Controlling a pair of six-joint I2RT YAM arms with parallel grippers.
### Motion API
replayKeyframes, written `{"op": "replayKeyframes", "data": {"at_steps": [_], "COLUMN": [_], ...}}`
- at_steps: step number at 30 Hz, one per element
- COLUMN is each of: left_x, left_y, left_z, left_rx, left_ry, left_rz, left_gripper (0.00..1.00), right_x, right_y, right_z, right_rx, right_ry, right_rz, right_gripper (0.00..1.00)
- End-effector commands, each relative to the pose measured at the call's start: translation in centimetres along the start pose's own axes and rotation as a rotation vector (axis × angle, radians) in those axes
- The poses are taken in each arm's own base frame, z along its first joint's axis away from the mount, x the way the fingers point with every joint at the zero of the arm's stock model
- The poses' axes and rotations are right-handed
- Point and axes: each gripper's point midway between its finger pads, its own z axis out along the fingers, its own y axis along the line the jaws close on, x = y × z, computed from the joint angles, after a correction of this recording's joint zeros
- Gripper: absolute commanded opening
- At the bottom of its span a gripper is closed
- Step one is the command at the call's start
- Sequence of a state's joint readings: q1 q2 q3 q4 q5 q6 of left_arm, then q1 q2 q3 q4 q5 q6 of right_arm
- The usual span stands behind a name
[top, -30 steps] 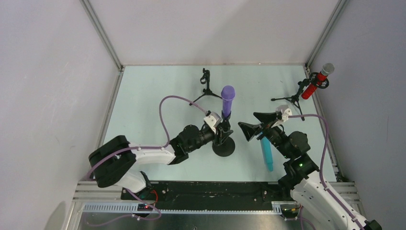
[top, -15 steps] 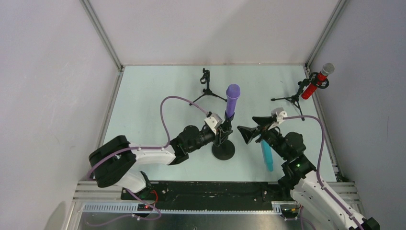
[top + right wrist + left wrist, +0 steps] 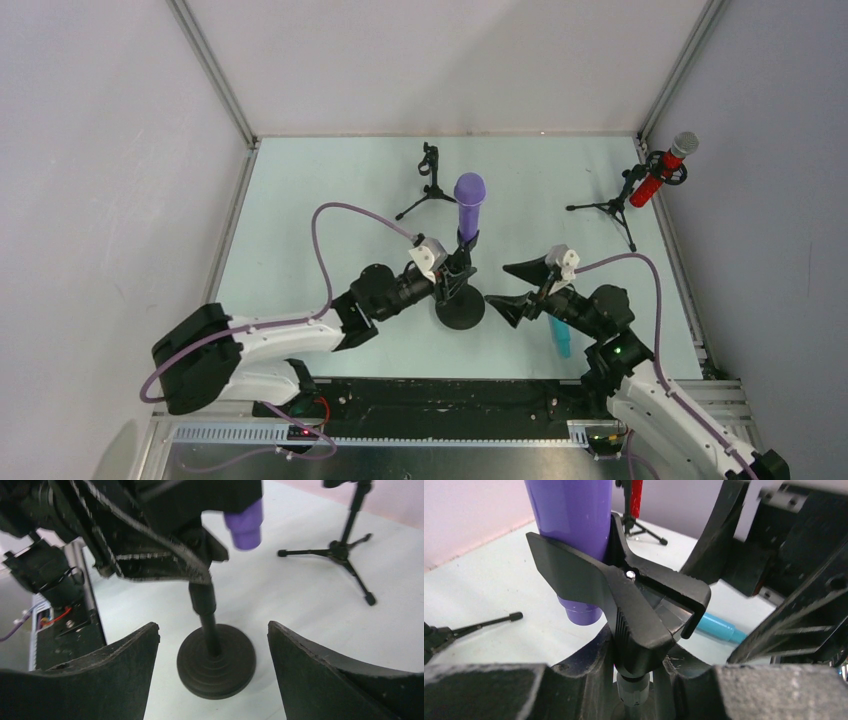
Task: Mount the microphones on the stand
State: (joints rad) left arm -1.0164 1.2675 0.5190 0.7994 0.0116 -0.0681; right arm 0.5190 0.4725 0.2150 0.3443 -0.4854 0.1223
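Nearby, teal microphone flat beside round-base stand.

The upright microphone sits in the round-base stand, the lying microphone to its right.

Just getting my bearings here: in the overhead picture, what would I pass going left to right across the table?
Empty tripod stand → purple microphone → teal microphone → red microphone.

Robot lab test cell: white wall panels in aluminium extrusion frame, pale mint surface, two robot arms bolted to near-edge rail, wiring exposed there.
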Motion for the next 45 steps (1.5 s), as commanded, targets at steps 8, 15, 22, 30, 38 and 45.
{"op": "replayKeyframes", "data": {"at_steps": [8,15,22,30,38,45], "left_x": [-10.8,-12.0,-13.4,-15.5,-17.3,-18.2], "left_y": [-2.5,-3.0,-3.0,-3.7,-3.7,-3.5], "left_z": [-1.6,-2.0,-2.4,-3.3,-4.4,-4.8], "left_rx": [0.082,0.097,0.091,0.121,0.109,0.093], "left_ry": [-0.263,-0.283,-0.313,-0.361,-0.41,-0.429], "left_rz": [0.065,0.05,0.028,0.002,0.008,0.012], "left_gripper": [0.0,0.0,0.0,0.0,0.0,0.0], "right_x": [-1.5,-2.3,-1.5,0.9,3.3,5.3], "right_y": [3.8,3.5,4.2,4.1,3.3,2.8], "right_z": [3.8,5.8,6.8,7.5,7.8,7.8], "right_rx": [-0.195,-0.161,-0.206,-0.208,-0.173,-0.147], "right_ry": [-0.033,-0.065,-0.058,0.007,0.083,0.147], "right_rz": [-0.062,-0.075,-0.091,-0.079,-0.055,-0.052], "right_gripper": [0.81,0.8,0.79,0.75,0.74,0.75]}}
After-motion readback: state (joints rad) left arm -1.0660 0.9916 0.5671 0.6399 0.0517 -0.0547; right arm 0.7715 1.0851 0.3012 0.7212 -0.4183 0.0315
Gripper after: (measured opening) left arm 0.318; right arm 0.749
